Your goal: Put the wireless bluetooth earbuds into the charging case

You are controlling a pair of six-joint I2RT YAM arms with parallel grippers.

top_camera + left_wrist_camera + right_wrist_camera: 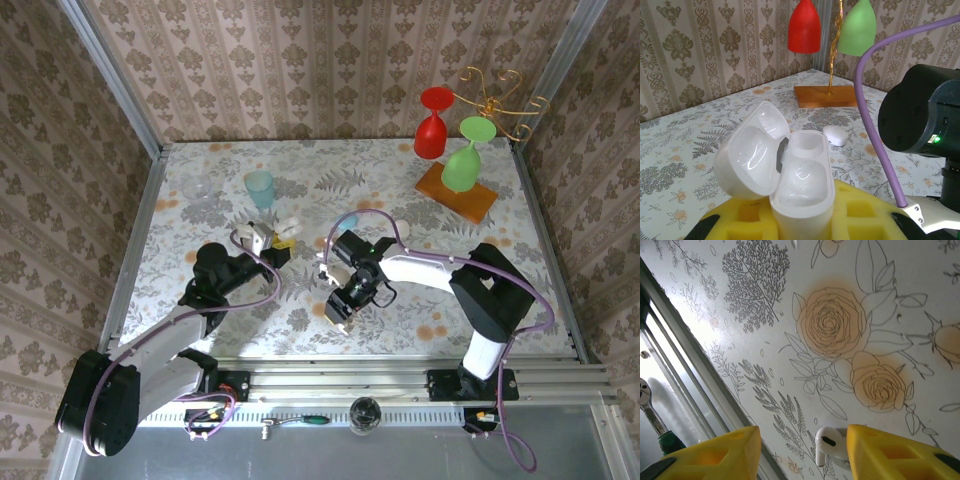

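The white charging case (805,175) stands upright with its lid swung open to the left, and both wells look empty. My left gripper (804,215) is shut on its base with yellow foam fingers (867,210); from above this grip (265,238) is left of centre. One white earbud (827,442) lies on the flowered tablecloth, just beyond the tip of my right gripper's right finger (890,455). A wide gap separates it from the left finger (720,455). My right gripper (804,440) is open, low over the table near its front edge (338,308).
A second, closed white case (835,135) lies on the table beyond the held one. A stand with a red (433,125) and a green glass (463,160) is at the back right, a teal cup (260,187) at the back. The metal rail (685,385) runs close to the right gripper.
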